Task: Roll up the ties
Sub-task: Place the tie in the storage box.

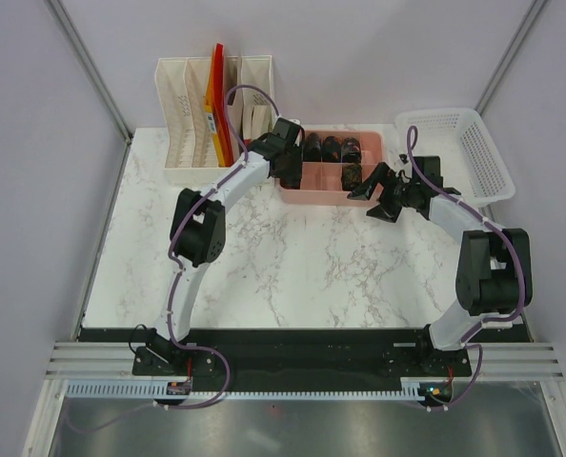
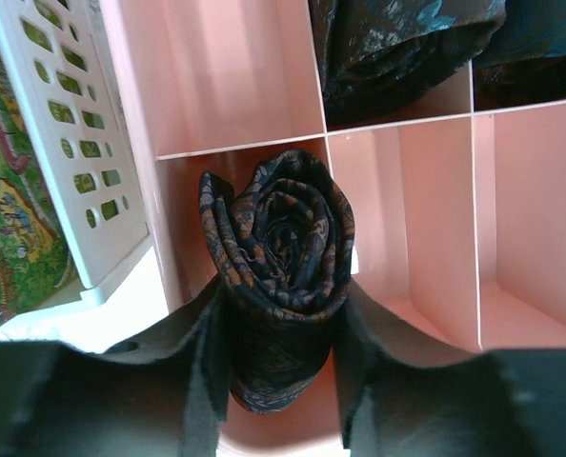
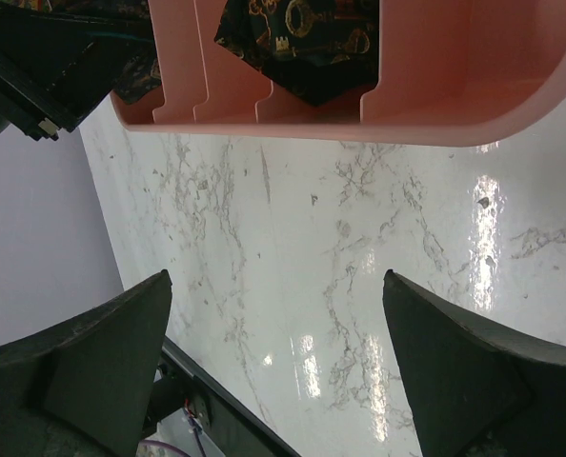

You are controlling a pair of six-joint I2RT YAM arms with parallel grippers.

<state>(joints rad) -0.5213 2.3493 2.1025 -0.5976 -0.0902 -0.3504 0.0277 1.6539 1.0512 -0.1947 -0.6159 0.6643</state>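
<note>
My left gripper [image 2: 281, 352] is opening around a rolled dark tie [image 2: 278, 257] with a fine reddish pattern over the front left compartment of the pink divided tray [image 2: 407, 205]. In the top view the left gripper [image 1: 288, 164] is at the tray's left end [image 1: 293, 193]. Other rolled ties [image 1: 331, 149] fill the tray's middle back compartments, and one [image 1: 352, 175] sits in the front row. My right gripper [image 1: 369, 188] is open and empty by the tray's front right corner; its wrist view shows bare marble between the fingers [image 3: 92, 352].
A white slotted organiser [image 1: 190, 119] with an orange folder [image 1: 216, 100] stands at the back left, close to the left arm. A white mesh basket [image 1: 464, 152] sits at the back right. The marble table [image 1: 293, 267] stretches towards the arm bases.
</note>
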